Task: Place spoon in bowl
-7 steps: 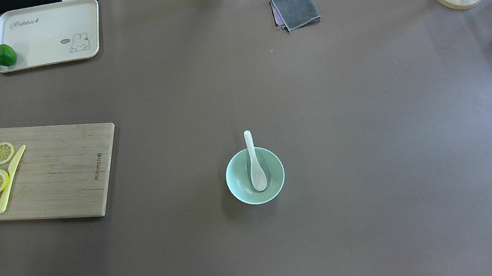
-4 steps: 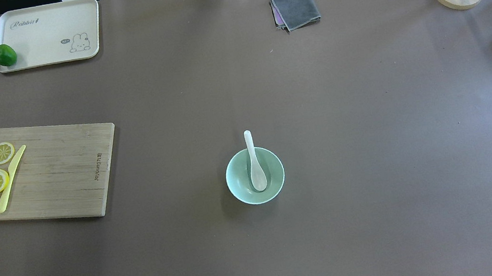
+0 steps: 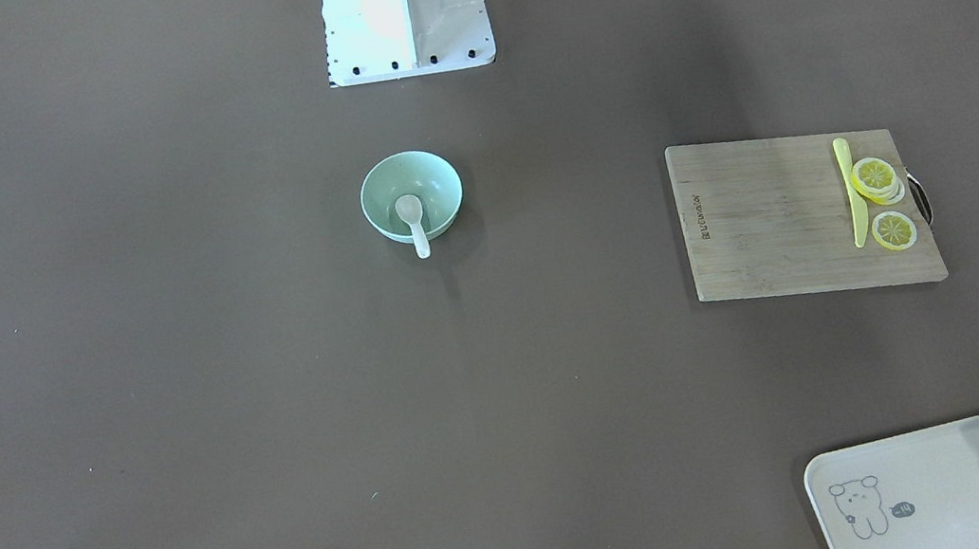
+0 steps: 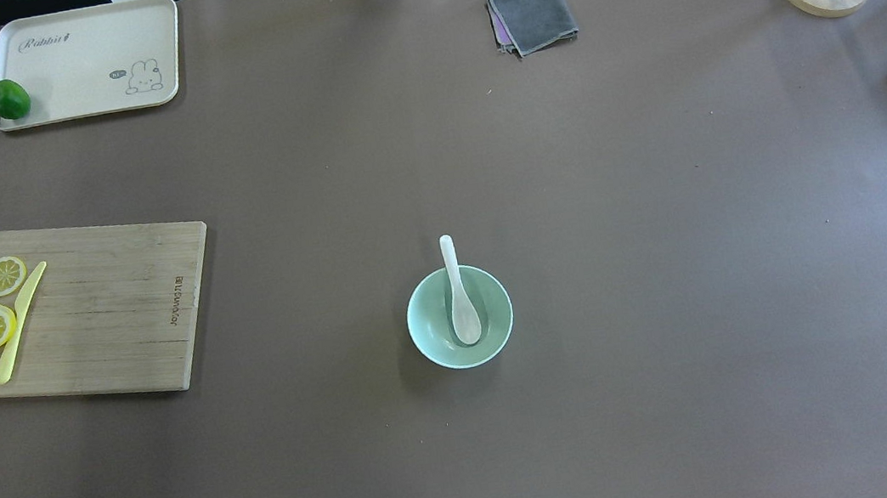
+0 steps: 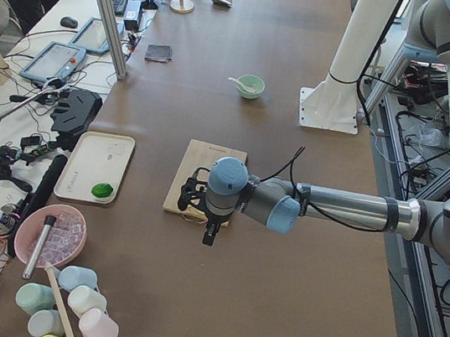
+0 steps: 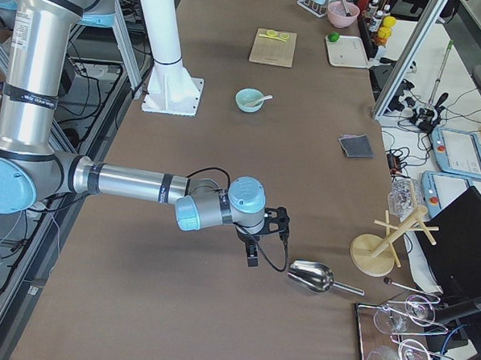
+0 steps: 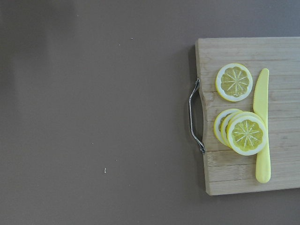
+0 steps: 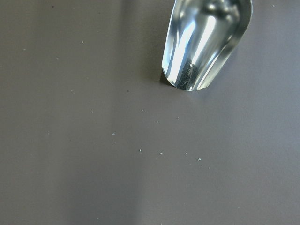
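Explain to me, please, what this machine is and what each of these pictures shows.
It is a robot with two arms at a brown table. Two pictures look down on it, from behind the robot and from opposite; two look along it from its ends, showing the left arm and the right arm; two come from wrist cameras. The white spoon lies in the green bowl, handle over the rim. Also there: a cutting board with lemon slices and a yellow knife, a tray with a lime, a grey cloth, a metal scoop. Nothing seems held; whether the jaws are open is unclear.
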Available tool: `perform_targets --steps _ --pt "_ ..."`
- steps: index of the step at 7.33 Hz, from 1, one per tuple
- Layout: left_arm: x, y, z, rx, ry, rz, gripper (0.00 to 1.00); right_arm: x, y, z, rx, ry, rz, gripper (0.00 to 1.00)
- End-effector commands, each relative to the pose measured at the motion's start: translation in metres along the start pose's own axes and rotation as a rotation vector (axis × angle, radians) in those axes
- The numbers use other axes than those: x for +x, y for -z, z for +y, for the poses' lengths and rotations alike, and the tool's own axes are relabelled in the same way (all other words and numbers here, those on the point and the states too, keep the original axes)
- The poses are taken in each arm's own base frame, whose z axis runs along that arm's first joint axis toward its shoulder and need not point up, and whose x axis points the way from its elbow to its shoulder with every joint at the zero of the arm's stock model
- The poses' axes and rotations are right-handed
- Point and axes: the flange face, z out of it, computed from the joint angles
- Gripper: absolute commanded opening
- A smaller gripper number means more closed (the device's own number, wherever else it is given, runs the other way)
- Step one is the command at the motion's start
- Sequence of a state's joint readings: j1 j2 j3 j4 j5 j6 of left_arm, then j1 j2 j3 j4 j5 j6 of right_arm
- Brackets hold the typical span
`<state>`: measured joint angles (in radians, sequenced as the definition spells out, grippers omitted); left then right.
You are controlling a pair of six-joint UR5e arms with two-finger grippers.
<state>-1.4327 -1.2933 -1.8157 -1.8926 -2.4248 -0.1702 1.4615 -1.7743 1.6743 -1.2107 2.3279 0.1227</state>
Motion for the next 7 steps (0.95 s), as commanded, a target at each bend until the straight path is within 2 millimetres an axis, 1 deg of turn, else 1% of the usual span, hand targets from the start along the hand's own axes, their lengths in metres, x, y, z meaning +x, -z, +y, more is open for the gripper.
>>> perform_targets --steps 1,3,4,6,7 --pt "-0.002 -0.001 0.001 -0.003 0.005 -0.006 0.98 0.005 -0.004 0.003 -0.010 -0.011 -0.002 1.00" --pt "-0.004 -0.003 0.001 -0.006 0.009 -0.008 0.98 0.005 0.001 0.004 -0.002 -0.020 -0.032 1.00" --pt "-0.007 -0.005 0.002 -0.010 0.015 -0.008 0.98 0.007 0.013 0.001 0.018 -0.033 -0.043 1.00" --pt "-0.007 -0.004 -0.002 -0.027 0.037 -0.013 0.98 0.008 0.021 -0.002 0.034 -0.041 -0.060 1.00" --pt "-0.012 0.000 -0.003 -0.065 0.106 -0.021 0.98 0.007 0.016 -0.001 0.021 -0.043 -0.067 1.00"
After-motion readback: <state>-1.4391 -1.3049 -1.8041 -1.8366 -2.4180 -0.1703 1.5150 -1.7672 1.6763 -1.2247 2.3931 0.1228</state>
